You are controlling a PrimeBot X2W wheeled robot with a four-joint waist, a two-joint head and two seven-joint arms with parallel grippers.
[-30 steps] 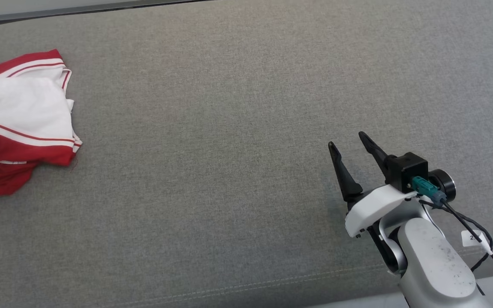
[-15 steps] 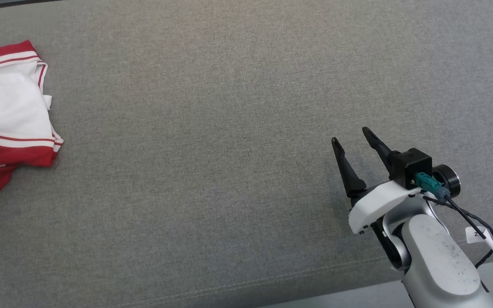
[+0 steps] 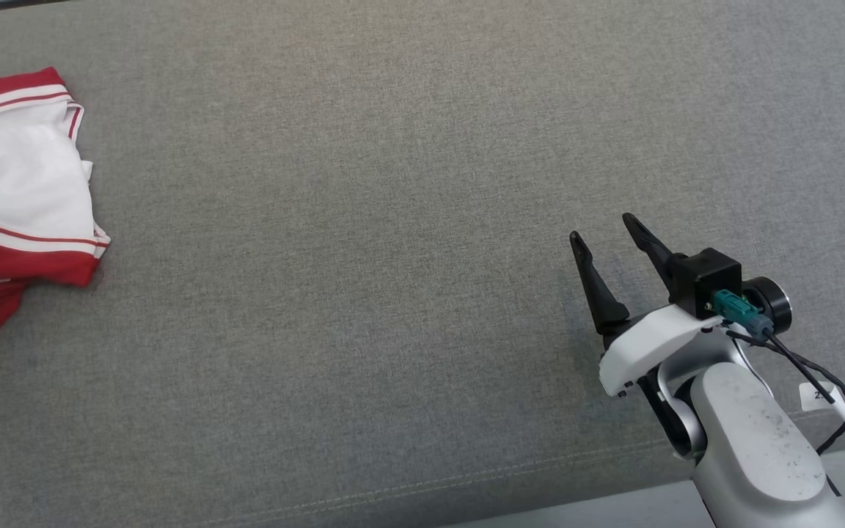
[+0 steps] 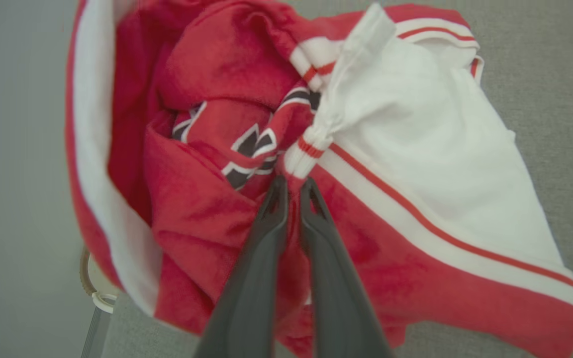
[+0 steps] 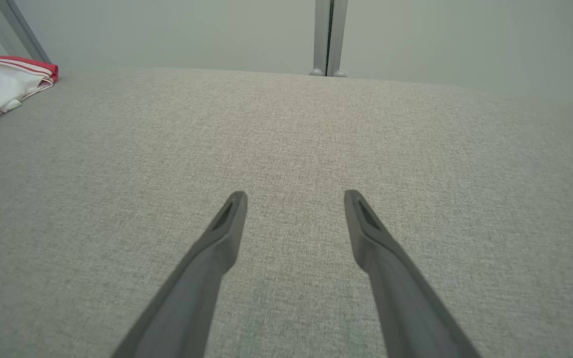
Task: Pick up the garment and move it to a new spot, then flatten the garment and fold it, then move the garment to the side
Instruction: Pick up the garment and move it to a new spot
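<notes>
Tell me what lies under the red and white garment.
The garment lies on the grey cushion, which shows bare beside it. Anything beneath its bunched folds is covered. The left pincer pinches a red fold from above.

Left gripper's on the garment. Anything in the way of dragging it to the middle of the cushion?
Nothing visible: the grey cushion between the garment and the open right gripper is bare. The left gripper pinches a red fold.
</notes>
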